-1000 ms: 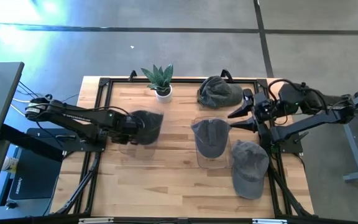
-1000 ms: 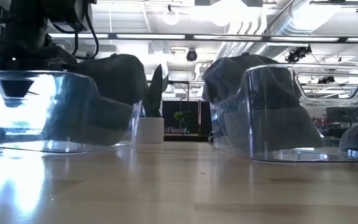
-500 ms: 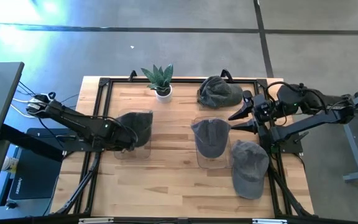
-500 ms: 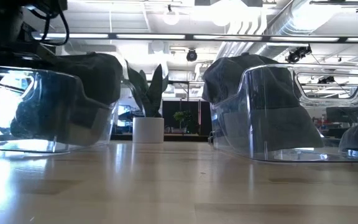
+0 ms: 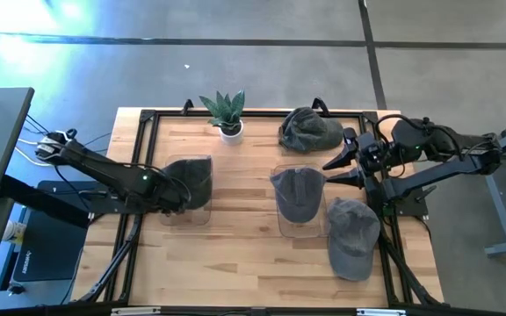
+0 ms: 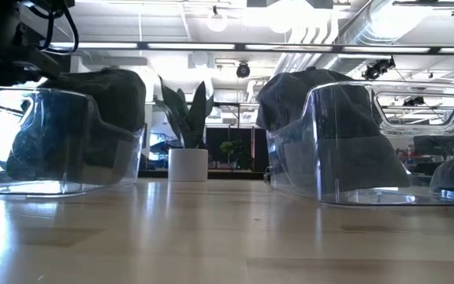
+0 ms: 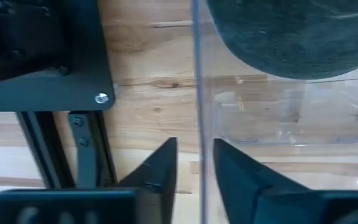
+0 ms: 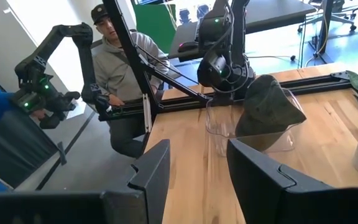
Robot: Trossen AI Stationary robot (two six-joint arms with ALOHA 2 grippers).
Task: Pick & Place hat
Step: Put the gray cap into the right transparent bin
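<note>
Both arms matte black, slim jointed links. Left arm (image 5: 104, 169): small green indicator light, pale cable bundle at base. Right arm (image 5: 437, 154): bulky rounded joint housing, black cables looping along it. Left gripper (image 7: 194, 168): dark wedge-shaped fingers (image 7: 157, 174). Right gripper (image 8: 197, 177): same broad angular black fingers.

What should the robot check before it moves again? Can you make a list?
1. Left claw around the clear stand's wall: ok, one finger on each side, though whether they are squeezing it: cannot tell.
2. Hat sitting on that clear stand: ok.
3. Stand flat on the table: ok in the low view.
4. Plant pot clear of the stand: ok, there is a gap.
5. Right claw out of the way: ok, open by the table's right edge.
6. Middle hat on its own stand: ok.
</note>
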